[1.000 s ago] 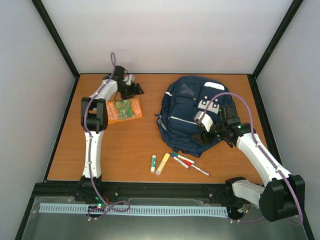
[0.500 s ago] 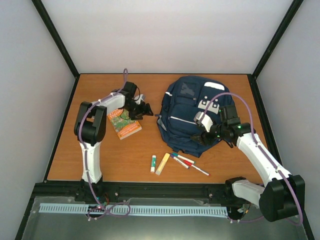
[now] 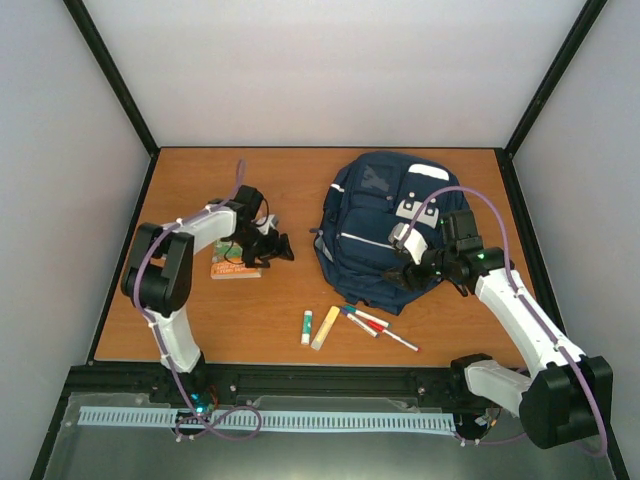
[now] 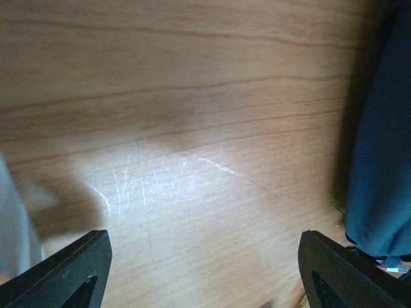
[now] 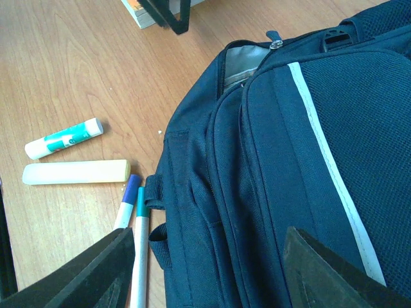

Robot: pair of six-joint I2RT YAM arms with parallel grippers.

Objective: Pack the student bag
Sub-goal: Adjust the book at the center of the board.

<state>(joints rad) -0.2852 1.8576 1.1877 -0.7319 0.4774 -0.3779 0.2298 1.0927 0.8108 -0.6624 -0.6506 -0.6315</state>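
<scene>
Matt navy woven-cloth student bag (image 3: 362,250), smooth wood-grain table (image 3: 255,312) with faint scratches, glossy plastic glue stick (image 5: 63,138)

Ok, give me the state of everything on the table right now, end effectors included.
student bag, lying flat; one zipped compartment gapes, grey lining showing.
book, closed, partly hidden under the left arm.
glue stick, capped, lying down.
pens, capped, lying against the bag.
left end effector, open, nothing between its fingers.
right end effector, open, over the bag.
</scene>
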